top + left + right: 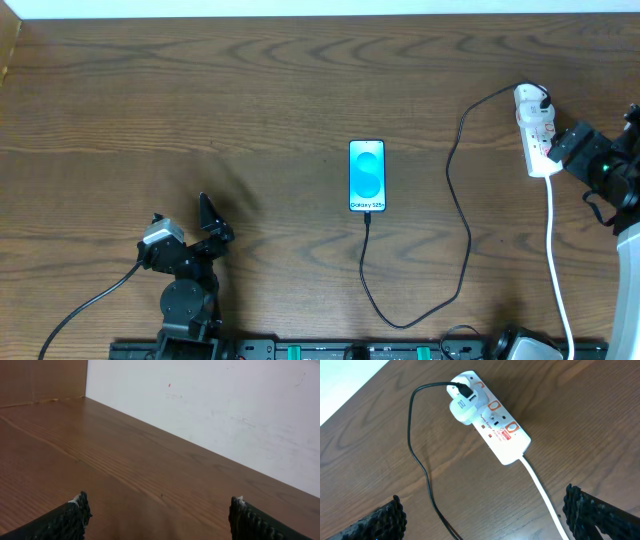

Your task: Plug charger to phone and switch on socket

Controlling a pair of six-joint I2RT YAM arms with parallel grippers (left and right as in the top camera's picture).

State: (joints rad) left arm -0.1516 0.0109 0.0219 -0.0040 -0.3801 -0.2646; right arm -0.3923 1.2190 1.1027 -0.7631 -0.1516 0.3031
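Item count: one slim rectangular black-bezelled smartphone (367, 176) with a blue-cyan screen, one long thin black charger cable (466, 235), one narrow white plastic power strip (537, 132) with red markings, one thick white cord (556, 260), one white adapter (461, 407), and two grippers, all on a brown wood-grain table (200, 100). The smartphone lies at the centre of the overhead frame, screen up, long axis vertical. The charger cable meets the lower short edge of the smartphone, loops down toward the bottom centre, then rises to the adapter on the upper end of the power strip at the upper right. Whether the plug tip is fully seated cannot be told. The white cord leaves the lower end of the power strip and runs to the bottom right. The right gripper (482, 497) has its fingers spread wide and grips nothing. In its wrist view the power strip lies at upper centre, above the gap and clear of both fingers. The left gripper (159, 502), at the lower left of the overhead frame, is likewise spread, with bare table between its fingers, well apart from the smartphone.
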